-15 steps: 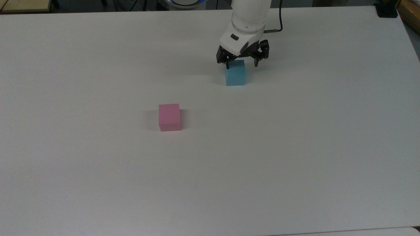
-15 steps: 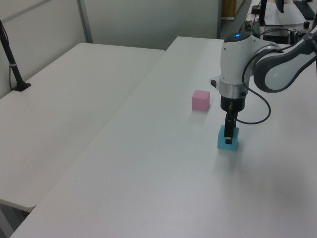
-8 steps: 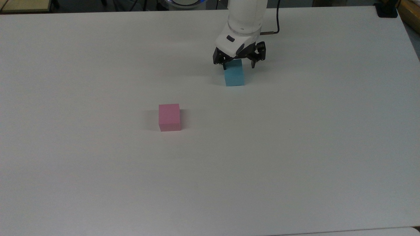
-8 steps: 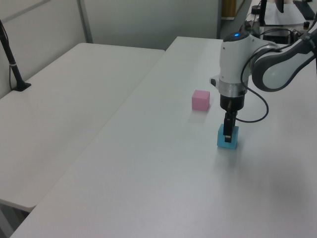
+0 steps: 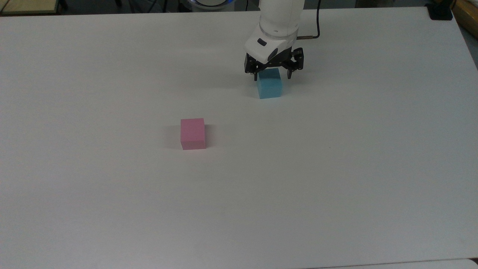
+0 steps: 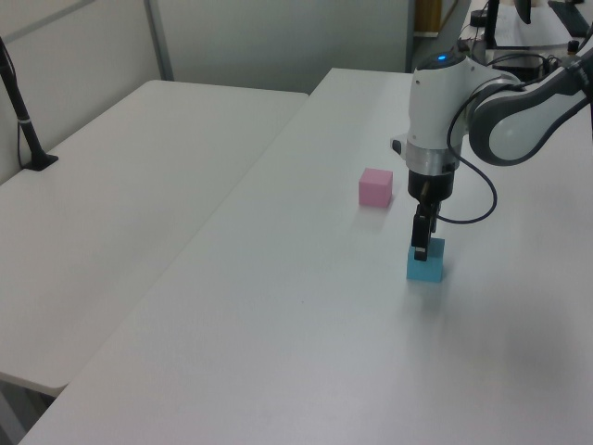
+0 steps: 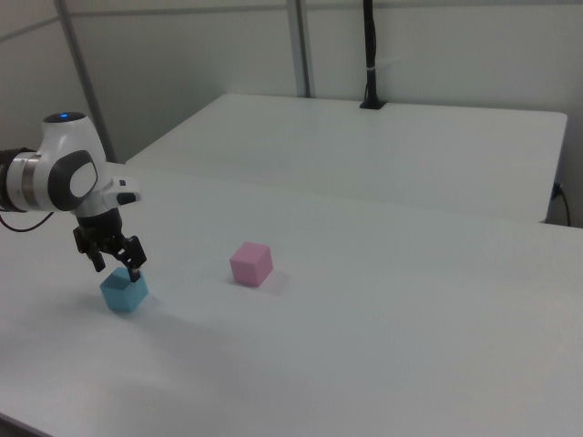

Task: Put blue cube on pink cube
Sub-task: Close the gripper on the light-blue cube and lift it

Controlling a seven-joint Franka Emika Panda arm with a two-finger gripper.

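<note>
Matte and foam-like by its look, the blue cube should be light and stiff; grip two opposite flat sides. It sits on the desk, just under the pincer, whose fingers are apart astride its top, pink cube toward eight o'clock in the top view.

place: lab or office | evidence: plain white tables; partition panels; robot arm

1. The top view looks steeply down on the white table, arm at its far edge.
2. The left view looks obliquely along it, nearer.
3. The right view faces oppositely; all share the pink cube.
</note>
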